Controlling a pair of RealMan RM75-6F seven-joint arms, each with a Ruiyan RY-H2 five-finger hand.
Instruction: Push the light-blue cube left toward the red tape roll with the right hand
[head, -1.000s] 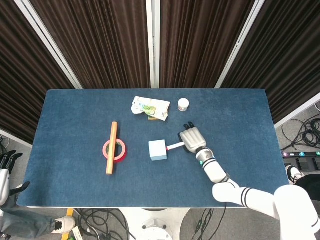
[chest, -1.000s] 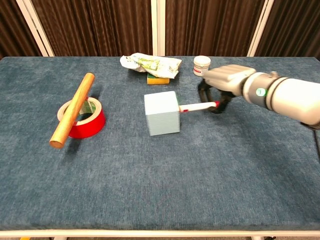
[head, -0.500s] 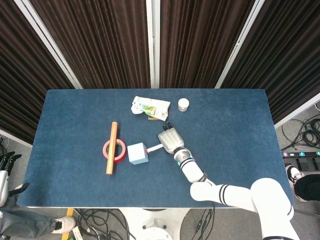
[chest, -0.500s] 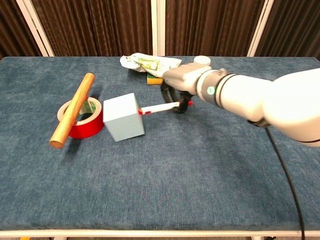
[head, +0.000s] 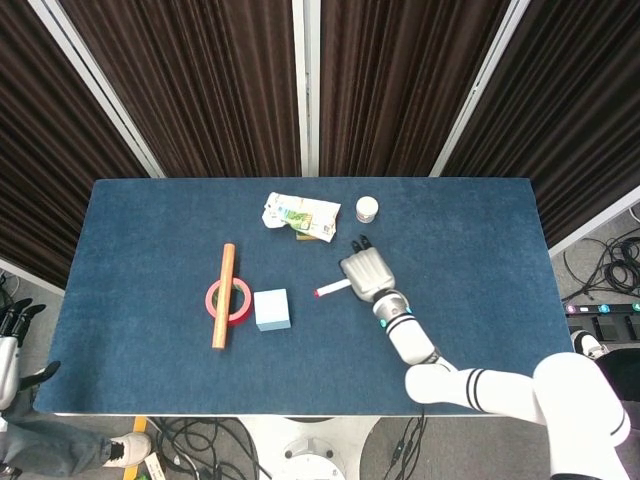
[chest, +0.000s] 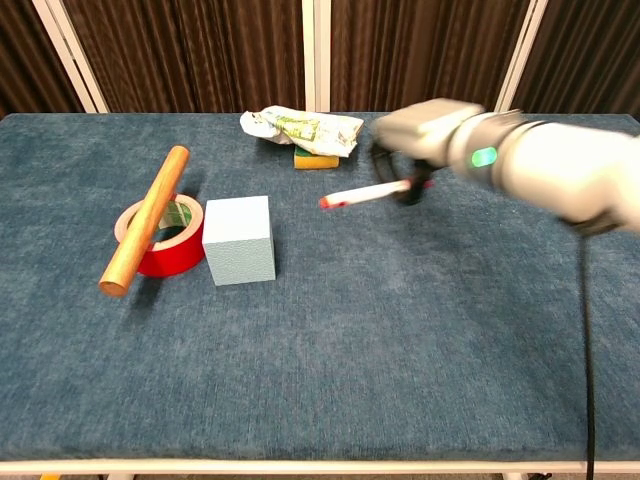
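The light-blue cube stands on the blue table, its left face right against the red tape roll. A wooden stick lies across the roll. My right hand hovers to the right of the cube, well apart from it. Its dark fingers curl around a thin white rod with a red tip that points left. My left hand hangs off the table's left edge, holding nothing, fingers apart.
A crumpled wrapper lies at the back of the table over a yellow sponge. A small white jar stands beside them, behind my right hand. Cables lie on the floor to the right.
The cube slid left until it reached the tape roll. My right hand then pulled back to the right and away from the cube, rod still in it.
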